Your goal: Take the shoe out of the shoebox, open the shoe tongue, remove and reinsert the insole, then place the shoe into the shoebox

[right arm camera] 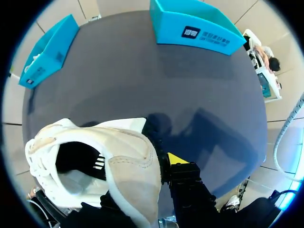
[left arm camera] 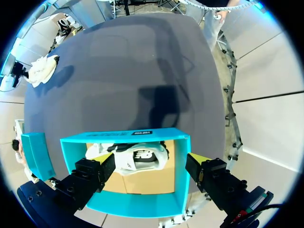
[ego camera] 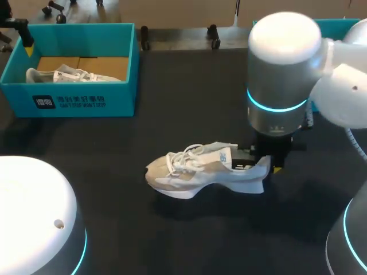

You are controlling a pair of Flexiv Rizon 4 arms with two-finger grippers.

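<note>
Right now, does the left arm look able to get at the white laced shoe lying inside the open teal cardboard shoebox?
Probably yes. The left gripper hovers open directly above the lidless teal shoebox, and nothing covers the white shoe inside it.

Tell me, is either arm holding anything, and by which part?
The right gripper grips the shoe by its heel rim; the left gripper hangs open above the shoebox, holding nothing.

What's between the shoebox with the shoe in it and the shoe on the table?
Nothing; the head view shows only bare black table between the shoebox and the shoe.
</note>
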